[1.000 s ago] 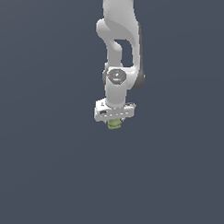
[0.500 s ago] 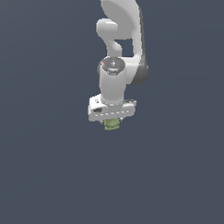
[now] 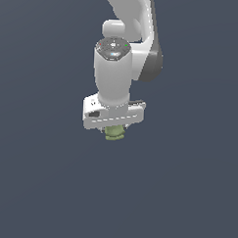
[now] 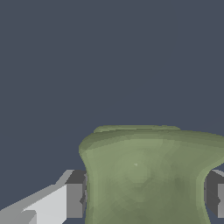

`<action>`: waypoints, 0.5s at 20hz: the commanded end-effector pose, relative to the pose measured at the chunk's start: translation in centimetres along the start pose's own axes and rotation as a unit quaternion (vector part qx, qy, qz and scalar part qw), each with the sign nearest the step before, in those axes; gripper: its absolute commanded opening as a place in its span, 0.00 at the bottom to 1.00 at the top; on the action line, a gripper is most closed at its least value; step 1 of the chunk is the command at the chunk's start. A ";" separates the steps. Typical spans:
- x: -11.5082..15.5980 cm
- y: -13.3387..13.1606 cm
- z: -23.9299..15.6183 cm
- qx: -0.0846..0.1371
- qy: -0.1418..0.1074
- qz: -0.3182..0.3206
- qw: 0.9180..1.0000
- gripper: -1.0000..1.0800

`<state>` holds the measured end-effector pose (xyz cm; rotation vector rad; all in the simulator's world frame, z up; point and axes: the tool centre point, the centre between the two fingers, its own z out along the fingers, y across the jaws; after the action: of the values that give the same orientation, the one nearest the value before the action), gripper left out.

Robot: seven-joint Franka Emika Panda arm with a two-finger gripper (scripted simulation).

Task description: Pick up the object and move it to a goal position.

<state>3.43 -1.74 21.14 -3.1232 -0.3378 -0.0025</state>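
Observation:
The object point(image 3: 114, 133) is a small olive-green lump that sticks out just below my white gripper point(image 3: 113, 130) in the exterior view. Most of it is hidden by the gripper body. In the wrist view the object point(image 4: 146, 177) fills the space between my two dark finger pads point(image 4: 75, 199), which press on both of its sides. My gripper point(image 4: 146, 197) is shut on the object and holds it up in the air, above the plain dark grey ground. The arm hangs down from the top of the exterior view.
The arm has swung toward the camera with the object in the gripper: the wrist looks larger and more top-on, and the gripper sits slightly lower in the exterior view.

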 end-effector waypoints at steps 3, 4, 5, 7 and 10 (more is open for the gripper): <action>1.8 1.0 -2.8 0.000 0.000 0.000 1.000 0.00; 2.2 1.2 -3.3 0.000 0.000 0.000 1.000 0.00; 2.5 1.4 -3.9 0.000 0.000 0.000 1.000 0.00; 3.2 1.8 -4.9 0.000 0.000 0.000 1.000 0.00; 4.2 2.3 -6.3 0.000 0.000 0.000 1.000 0.00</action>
<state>7.51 -2.92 26.71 -3.1231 -0.3380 -0.0018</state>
